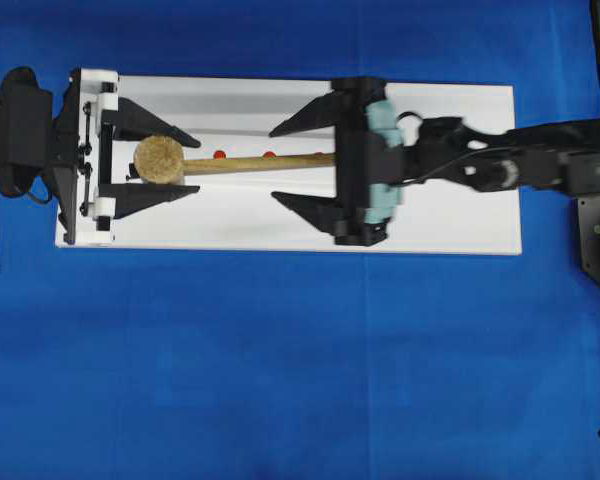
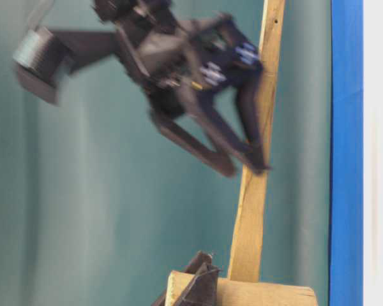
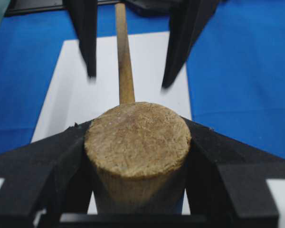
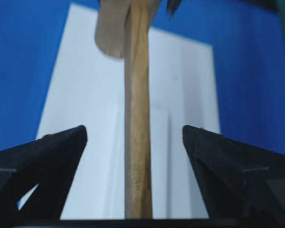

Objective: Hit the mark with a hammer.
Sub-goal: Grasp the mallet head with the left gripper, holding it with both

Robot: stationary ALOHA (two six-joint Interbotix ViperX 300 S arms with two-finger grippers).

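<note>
Only the overhead and table-level views show the red dots (image 1: 269, 154) on the white board (image 1: 450, 215), where the left gripper (image 1: 185, 160) has its jaws clenched on the hammer (image 1: 161, 160) by its coarse round head, the smooth flat handle running untouched between the right gripper (image 1: 280, 163) jaws, spread wide.

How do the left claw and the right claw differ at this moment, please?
The left claw is closed on the hammer head; the right claw stands wide open, its fingers clear of the handle. The left grips at the head end, while the right straddles the handle's far end. Both are black and face each other over the white board.
</note>
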